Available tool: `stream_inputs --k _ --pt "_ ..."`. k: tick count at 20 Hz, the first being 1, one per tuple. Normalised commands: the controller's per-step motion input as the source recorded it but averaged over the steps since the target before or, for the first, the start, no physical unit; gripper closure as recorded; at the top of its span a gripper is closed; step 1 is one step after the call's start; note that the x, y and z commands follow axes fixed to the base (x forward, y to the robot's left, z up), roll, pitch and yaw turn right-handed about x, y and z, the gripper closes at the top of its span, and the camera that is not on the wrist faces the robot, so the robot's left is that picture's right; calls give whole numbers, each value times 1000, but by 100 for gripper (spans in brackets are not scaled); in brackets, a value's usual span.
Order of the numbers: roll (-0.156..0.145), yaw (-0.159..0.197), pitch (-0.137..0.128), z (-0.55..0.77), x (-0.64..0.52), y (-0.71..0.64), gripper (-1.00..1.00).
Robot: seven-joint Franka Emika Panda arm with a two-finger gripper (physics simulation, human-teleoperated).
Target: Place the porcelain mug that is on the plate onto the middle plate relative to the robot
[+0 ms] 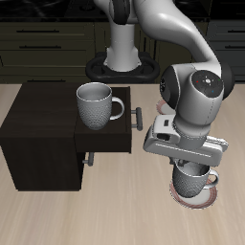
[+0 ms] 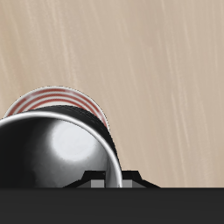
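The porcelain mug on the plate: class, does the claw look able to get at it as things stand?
Probably yes. The claw hangs directly over the porcelain mug on its plate, nothing between them; the wrist view shows the mug's open mouth close below. The claw looks already shut on the mug's rim.

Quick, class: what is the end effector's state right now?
End effector: down at the porcelain mug on the plate; it looks closed on the mug's rim.

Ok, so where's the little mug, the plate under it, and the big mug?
porcelain mug point(image 1: 194, 173): exterior view, on its side wall below the gripper.
plate point(image 1: 212, 195): exterior view, on its ringed rim.
larger mug point(image 1: 93, 105): exterior view, on its outer wall.
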Motion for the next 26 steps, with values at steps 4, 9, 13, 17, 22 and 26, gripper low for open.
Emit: stream_inputs --k 4,9,13,17,22,26 --pt "16 -44 -48 395 -77 113 100" --pt "24 10 -78 417 -231 145 100" --pt "19 -5 -67 440 -237 37 100" --pt "7 3 -62 403 -256 52 100" --pt "-1 -14 -11 148 -205 -51 100" --pt "10 2 -34 82 -262 1 100"
